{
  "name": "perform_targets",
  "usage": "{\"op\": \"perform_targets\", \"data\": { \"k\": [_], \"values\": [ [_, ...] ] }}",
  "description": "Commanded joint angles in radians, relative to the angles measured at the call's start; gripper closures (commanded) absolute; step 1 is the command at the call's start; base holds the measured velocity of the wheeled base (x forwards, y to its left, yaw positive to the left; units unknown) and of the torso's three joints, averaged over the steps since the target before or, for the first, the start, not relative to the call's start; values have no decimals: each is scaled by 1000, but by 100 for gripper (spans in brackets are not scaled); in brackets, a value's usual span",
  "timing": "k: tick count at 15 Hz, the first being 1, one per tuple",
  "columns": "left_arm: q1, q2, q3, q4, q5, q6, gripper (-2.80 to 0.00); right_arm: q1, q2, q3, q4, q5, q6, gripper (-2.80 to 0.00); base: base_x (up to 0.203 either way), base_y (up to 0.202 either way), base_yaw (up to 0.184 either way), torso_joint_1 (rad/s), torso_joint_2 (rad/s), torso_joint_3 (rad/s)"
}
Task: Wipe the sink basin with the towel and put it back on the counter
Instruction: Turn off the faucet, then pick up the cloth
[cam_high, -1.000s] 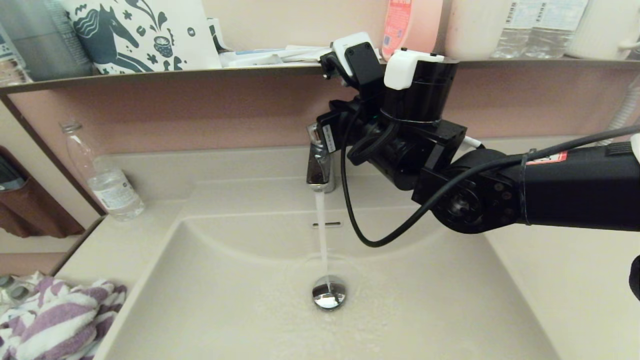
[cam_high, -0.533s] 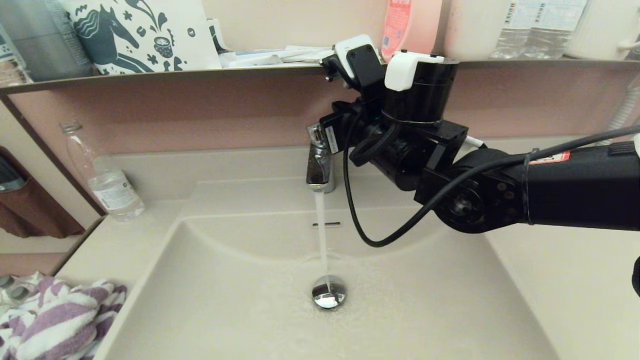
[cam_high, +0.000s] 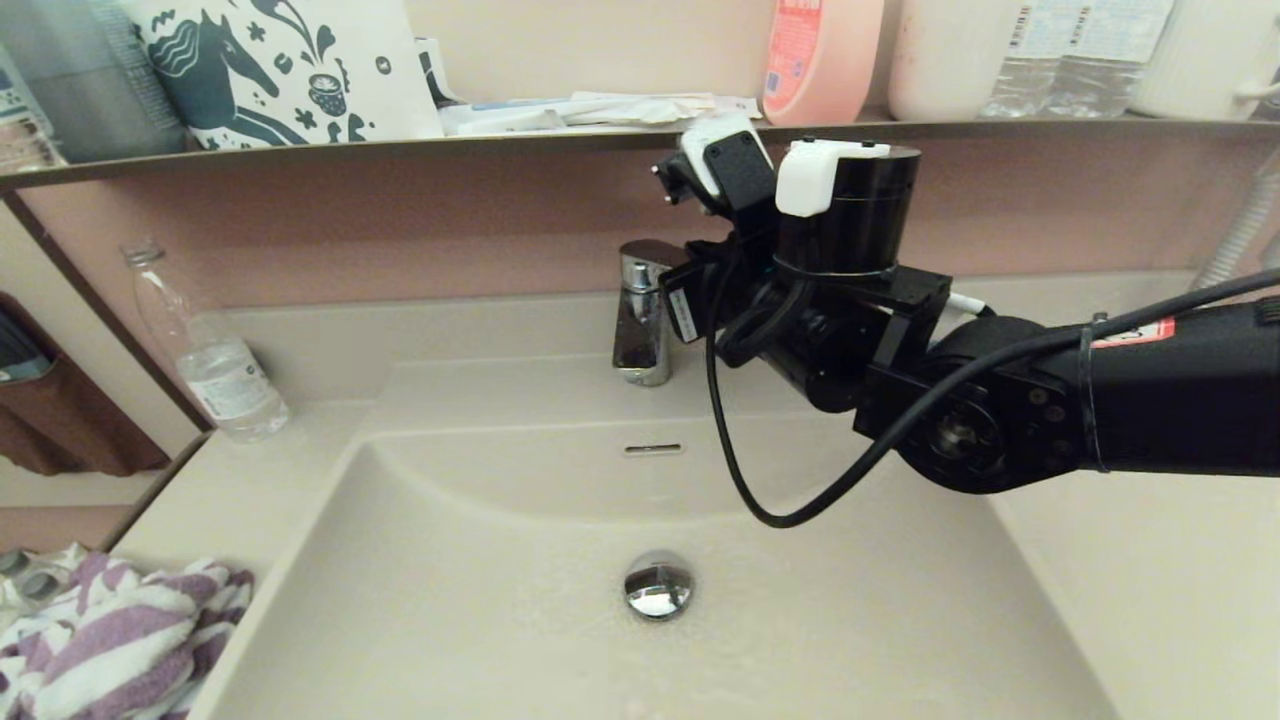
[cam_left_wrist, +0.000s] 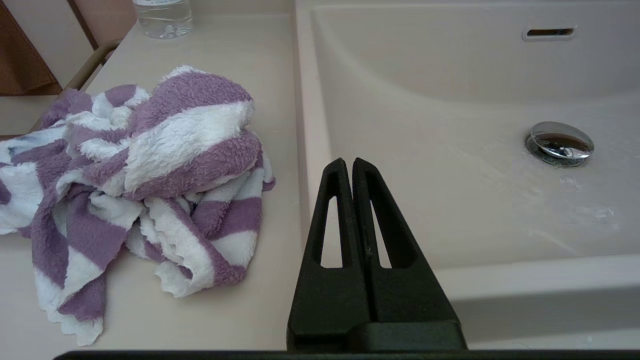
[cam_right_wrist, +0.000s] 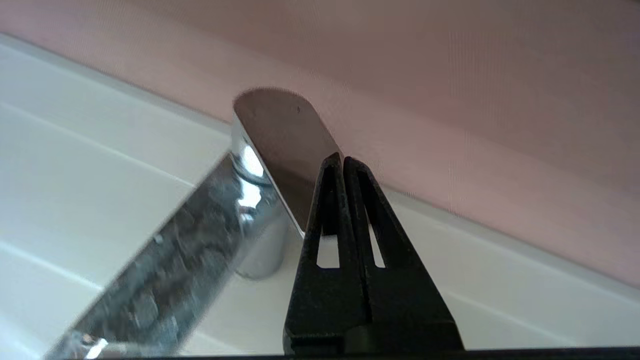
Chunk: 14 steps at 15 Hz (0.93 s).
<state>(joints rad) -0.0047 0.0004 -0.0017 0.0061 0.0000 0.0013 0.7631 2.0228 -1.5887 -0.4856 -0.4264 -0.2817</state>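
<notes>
The cream sink basin (cam_high: 480, 610) lies wet, with its chrome drain plug (cam_high: 658, 586) in the middle; no water runs from the chrome tap (cam_high: 640, 325). My right gripper (cam_right_wrist: 342, 159) is shut and empty, its tips resting on the tap's flat lever (cam_right_wrist: 280, 135). A purple-and-white striped towel (cam_high: 110, 640) lies crumpled on the counter (cam_high: 1150, 560) at the basin's front left. The left gripper (cam_left_wrist: 348, 162) is shut and empty, hovering over the basin's left rim just right of the towel (cam_left_wrist: 145, 175). It does not show in the head view.
A clear water bottle (cam_high: 215, 370) stands on the counter at the back left. The dark-edged shelf (cam_high: 400, 148) above carries a printed bag, a pink bottle (cam_high: 815, 55) and more bottles. A black cable loop (cam_high: 760, 490) from the right arm hangs over the basin's back.
Water was streaming from the tap onto the drain plug; now it has stopped. My right wrist has dropped lower and slightly right at the tap lever.
</notes>
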Motion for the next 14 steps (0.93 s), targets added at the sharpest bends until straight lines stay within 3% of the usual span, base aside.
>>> {"op": "perform_targets", "data": {
  "k": [1, 4, 7, 9, 14],
  "values": [
    [0, 0, 0, 0, 0, -1, 0, 4, -36, 24, -2, -14, -2, 0, 0, 0, 0, 0, 0, 0],
    [0, 0, 0, 0, 0, 0, 0, 8, -117, 49, 2, -20, 31, 0, 0, 0, 0, 0, 0, 0],
    [0, 0, 1, 0, 0, -1, 0, -24, -282, 239, 14, -40, 89, 0, 0, 0, 0, 0, 0, 0],
    [0, 0, 1, 0, 0, -1, 0, -92, -401, 409, 17, -47, 105, 0, 0, 0, 0, 0, 0, 0],
    [0, 0, 0, 0, 0, 0, 0, -372, -717, 847, 22, -71, 102, 0, 0, 0, 0, 0, 0, 0]
  ]
}}
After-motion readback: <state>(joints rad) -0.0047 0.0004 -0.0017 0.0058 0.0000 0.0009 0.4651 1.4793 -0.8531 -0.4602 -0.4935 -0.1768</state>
